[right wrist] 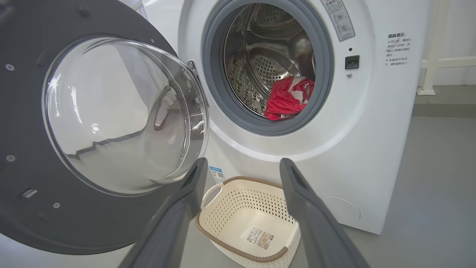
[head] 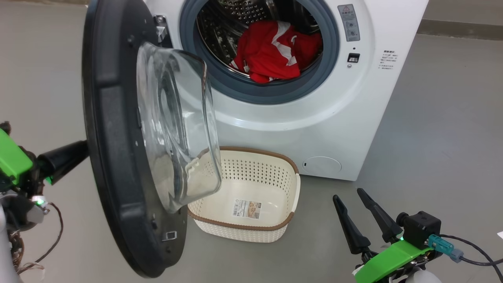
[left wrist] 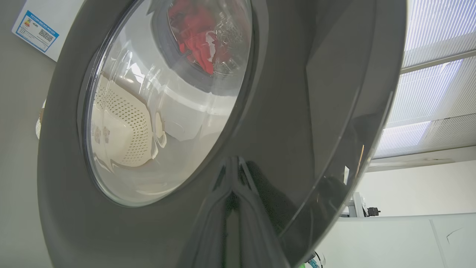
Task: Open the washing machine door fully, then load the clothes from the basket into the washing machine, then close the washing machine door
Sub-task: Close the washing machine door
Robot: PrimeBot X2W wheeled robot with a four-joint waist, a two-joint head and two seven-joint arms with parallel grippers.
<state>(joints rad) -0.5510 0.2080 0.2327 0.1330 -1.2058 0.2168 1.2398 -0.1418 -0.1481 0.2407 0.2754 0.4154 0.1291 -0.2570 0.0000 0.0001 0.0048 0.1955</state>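
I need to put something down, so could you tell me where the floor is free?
Bare floor lies right of the washing machine and basket, ahead of the right gripper. Crowded: the basket fills the corner between door and machine.

Left gripper (left wrist: 234, 199), fingers pressed together, tips meeting the glossy dark rim of the washing machine door (left wrist: 297, 93), which mirrors them just ahead. Ahead and to the left of the fingertips, the clear glass bowl (left wrist: 167, 149) bulges away. Seen through it: the clothes (left wrist: 193, 41), red, far ahead; the basket (left wrist: 122, 126), cream and perforated, nearer and to the left. At far upper left, a blue sticker (left wrist: 35, 31) on the white washing machine (left wrist: 68, 9). To the right of the rim, window blinds (left wrist: 438, 74) above a pale wall (left wrist: 409, 193).
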